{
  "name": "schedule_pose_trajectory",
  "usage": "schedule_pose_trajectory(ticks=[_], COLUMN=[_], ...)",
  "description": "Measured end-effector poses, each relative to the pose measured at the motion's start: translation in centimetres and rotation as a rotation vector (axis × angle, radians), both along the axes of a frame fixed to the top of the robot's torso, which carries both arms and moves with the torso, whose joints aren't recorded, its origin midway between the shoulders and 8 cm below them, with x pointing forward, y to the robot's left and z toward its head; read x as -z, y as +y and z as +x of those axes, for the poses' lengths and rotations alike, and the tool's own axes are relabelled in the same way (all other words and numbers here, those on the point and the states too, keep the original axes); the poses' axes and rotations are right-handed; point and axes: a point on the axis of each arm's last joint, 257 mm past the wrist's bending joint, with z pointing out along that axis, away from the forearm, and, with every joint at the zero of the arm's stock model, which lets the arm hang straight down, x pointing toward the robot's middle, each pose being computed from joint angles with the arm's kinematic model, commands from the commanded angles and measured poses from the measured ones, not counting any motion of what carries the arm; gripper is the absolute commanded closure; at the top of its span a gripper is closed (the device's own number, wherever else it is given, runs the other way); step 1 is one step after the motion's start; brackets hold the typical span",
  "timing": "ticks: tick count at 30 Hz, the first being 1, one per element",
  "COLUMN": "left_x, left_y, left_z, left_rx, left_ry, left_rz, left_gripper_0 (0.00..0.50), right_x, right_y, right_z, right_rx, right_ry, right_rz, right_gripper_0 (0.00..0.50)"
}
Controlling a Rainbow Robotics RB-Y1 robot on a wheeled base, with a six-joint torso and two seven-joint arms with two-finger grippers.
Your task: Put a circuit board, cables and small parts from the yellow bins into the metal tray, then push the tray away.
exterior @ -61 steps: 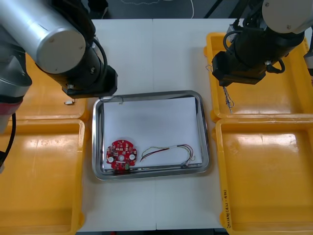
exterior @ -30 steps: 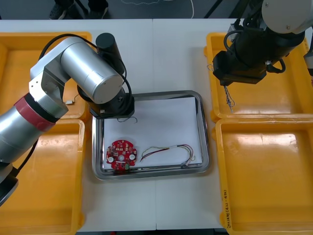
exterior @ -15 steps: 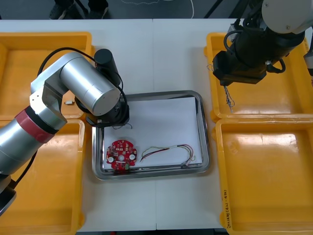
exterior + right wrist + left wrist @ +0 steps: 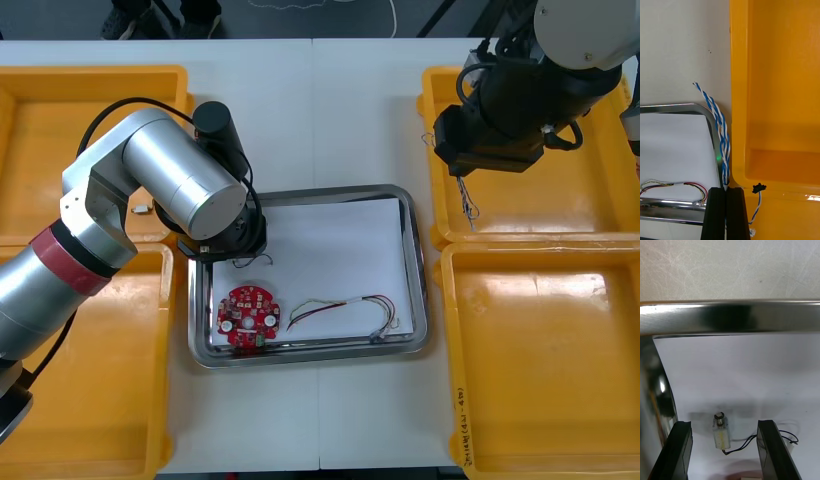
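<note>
Four yellow bins (image 4: 540,380), one metal tray (image 4: 420,290) holding one circuit board (image 4: 248,316) and one red-yellow cable (image 4: 345,308) near side. Left gripper (image 4: 723,423) at tray's far-left corner, fingers spread either side of one small metal part (image 4: 721,433). Right gripper (image 4: 726,189) over far-right bin pinches one blue-white cable (image 4: 718,123).

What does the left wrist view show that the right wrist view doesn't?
Left wrist, not right: the left gripper open around a small metal part lying on the metal tray's white floor. Right wrist, not left: the right gripper shut on the twisted blue and white cable by a yellow bin, plus the red and yellow cable in the tray. Both: the tray's rim and the light table.
</note>
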Motion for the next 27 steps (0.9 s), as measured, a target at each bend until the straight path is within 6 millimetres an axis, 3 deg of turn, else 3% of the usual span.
schedule_pose_trajectory(ticks=[11,21,27], left_x=[-1.2,-7.2,-9.2], left_y=[-0.6,-1.2,-0.3], left_z=[-0.7,-1.9,-2.8], left_rx=[0.024,0.049,0.031], left_ry=[-0.009,-0.076,-0.060], left_rz=[0.004,-0.023,-0.040], left_gripper_0=[0.000,0.000,0.000], right_x=[0.4,1.1,2.0], right_y=[0.4,1.6,3.0], right_z=[-0.4,-1.2,-2.0], right_rx=[-0.020,-0.101,-0.213], right_ry=[0.011,0.006,0.006], right_rz=[-0.009,-0.052,-0.102], right_gripper_0=[0.500,0.500,0.500])
